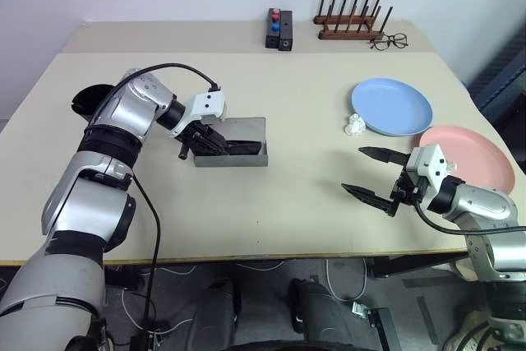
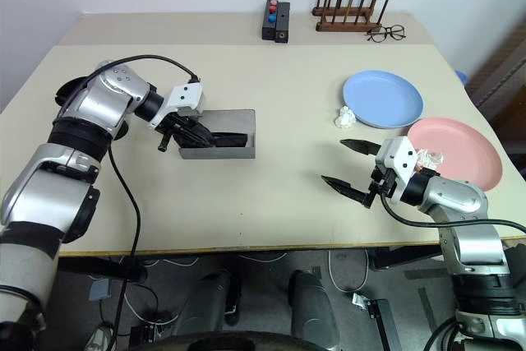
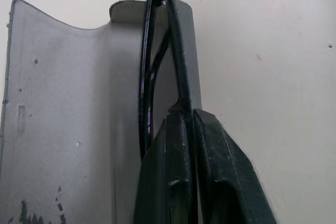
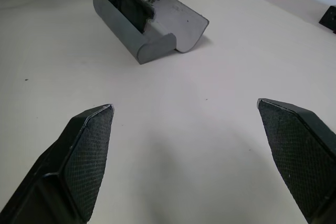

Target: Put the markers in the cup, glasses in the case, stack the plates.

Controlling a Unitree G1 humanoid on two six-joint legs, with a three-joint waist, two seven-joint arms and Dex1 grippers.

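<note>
The grey case [image 1: 251,127] lies open at mid-table with the black glasses [image 1: 244,147] lying in it. My left gripper [image 1: 215,144] reaches down into the case. In the left wrist view its fingers [image 3: 220,171] stand close together on the edge of the glasses [image 3: 147,77]. The black cup [image 1: 86,100] stands at the far left, partly hidden behind my left arm. The markers are out of view. The light blue plate [image 1: 393,106] and the pink plate [image 1: 468,154] lie side by side at the right. My right gripper [image 1: 353,169] hovers open and empty over bare table in front of the plates.
A small white crumpled thing [image 1: 356,125] lies against the blue plate's left rim. At the back stand a wooden peg rack [image 1: 352,18], clear-lens spectacles [image 1: 389,41] and a black block with red and blue tops [image 1: 279,29].
</note>
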